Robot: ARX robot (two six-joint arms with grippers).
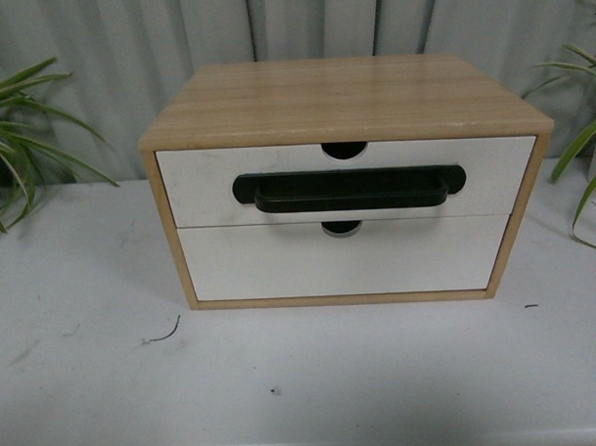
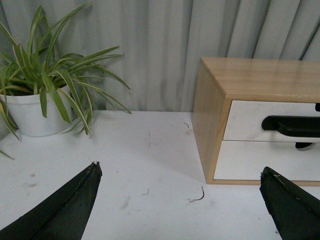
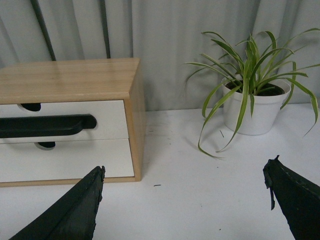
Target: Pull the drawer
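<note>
A light wood cabinet [image 1: 343, 99] stands on the white table. Its upper drawer [image 1: 204, 182] has a white front, a semicircular notch in its top edge and a long black bar handle [image 1: 349, 190]; it sits flush and closed. The drawer [image 2: 245, 120] and handle [image 2: 292, 126] also show in the left wrist view, and the drawer [image 3: 107, 112] with its handle [image 3: 47, 125] in the right wrist view. My left gripper [image 2: 180, 172] is open over bare table, left of the cabinet. My right gripper [image 3: 184, 172] is open, right of the cabinet. Neither arm shows in the front view.
Below is a plain white drawer front [image 1: 338, 261] without a handle. A potted plant [image 2: 30, 112] stands at the table's left, another [image 3: 252, 112] at its right. A grey curtain hangs behind. A small curled wire scrap [image 1: 165, 335] lies on the table [image 1: 284, 380].
</note>
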